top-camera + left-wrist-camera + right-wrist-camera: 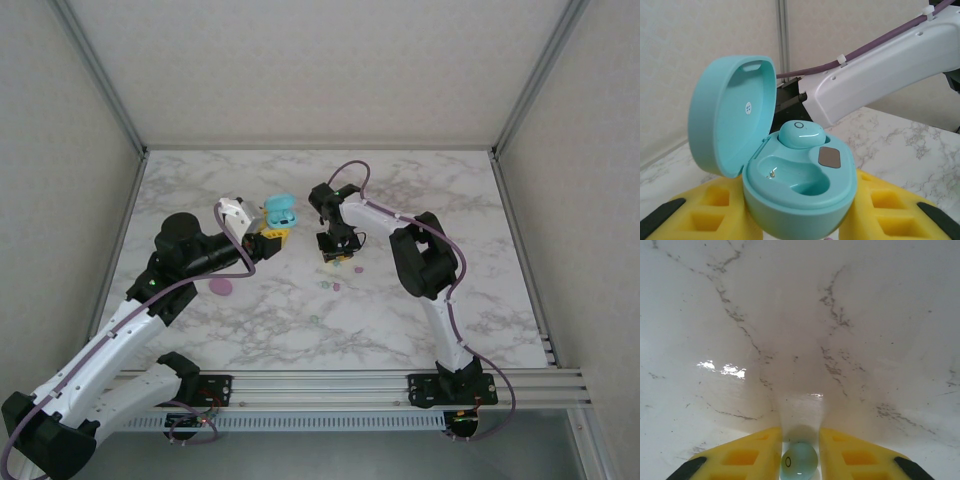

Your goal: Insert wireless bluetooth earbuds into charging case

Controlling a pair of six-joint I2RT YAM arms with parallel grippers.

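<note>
Cyan bud (802, 134) sits seated in the open case (800, 200); the adjacent socket is vacant. The left tool (269, 239) pinches the case base, lid tilted back, evidently to present that socket. A pale bud (799, 460) is between the right tool's open fingers, low over the desk (790, 315), judged ready for transfer.

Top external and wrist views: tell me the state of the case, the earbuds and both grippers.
cyan case, lid open, near socket empty.
seated earbud, in the case's far socket.
left gripper, shut on the cyan case.
right gripper, part open around the pale earbud.
loose earbuds, lying on the table.
</note>
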